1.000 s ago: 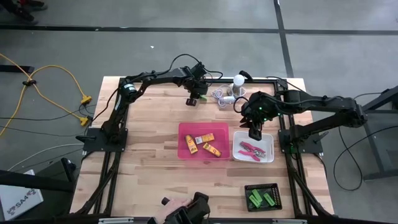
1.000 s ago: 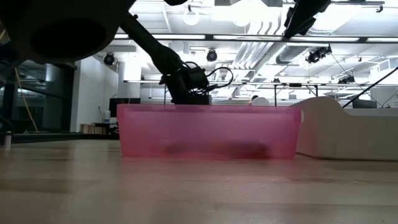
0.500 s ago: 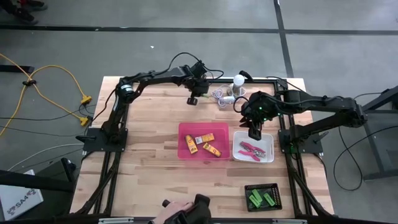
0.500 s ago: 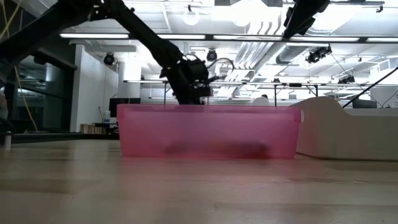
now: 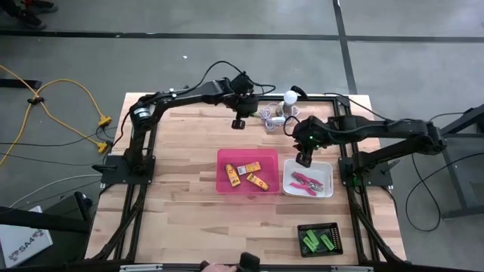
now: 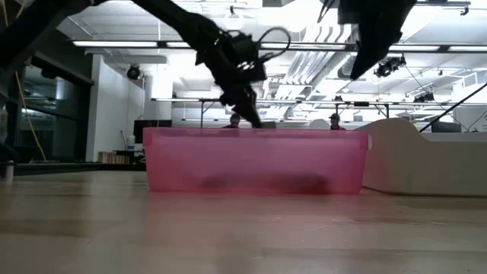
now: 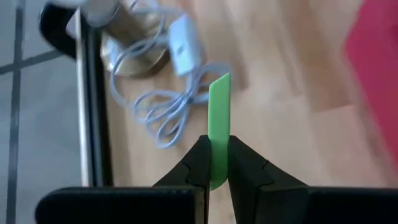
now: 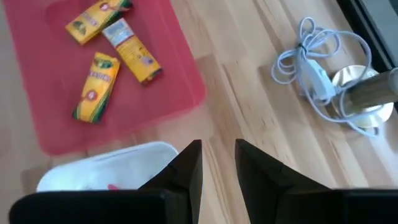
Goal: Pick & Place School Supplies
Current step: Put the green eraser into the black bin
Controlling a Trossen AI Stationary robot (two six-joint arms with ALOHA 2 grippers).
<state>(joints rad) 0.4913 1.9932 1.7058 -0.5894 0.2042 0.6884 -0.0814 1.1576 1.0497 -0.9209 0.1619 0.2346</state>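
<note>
- High view: the left gripper (image 5: 238, 123) hangs over bare tabletop (image 5: 178, 170) near the far edge, just beside the white bulb with its grey cord (image 5: 281, 108). The step in hand looks like the carry of a green stick; the black tray (image 5: 318, 239) at the near right corner already holds green sticks, so the next move probably calls for bringing the two grippers together, as for a handover. The right gripper (image 5: 304, 159) hovers at the far edge of the white tray (image 5: 326, 172), where the pink-handled scissors (image 5: 305, 183) lie. The pink tray (image 5: 224, 182) holds three yellow-orange blocks (image 5: 247, 175).
- Low view: the pink tray's wall is translucent smooth plastic with dim shapes inside; the white tray beside it is opaque and round-cornered. Both arms hang above them.
- Left wrist view: the jaws are clenched on a green stick (image 7: 219, 118), flat, slim, matte, with a slanted tip, held well above the pale wood planks and the looped cord.
- Right wrist view: the jaws stand slightly apart with nothing between them. The blocks read as printed cardboard boxes, lying flat in the glossy tray.
</note>
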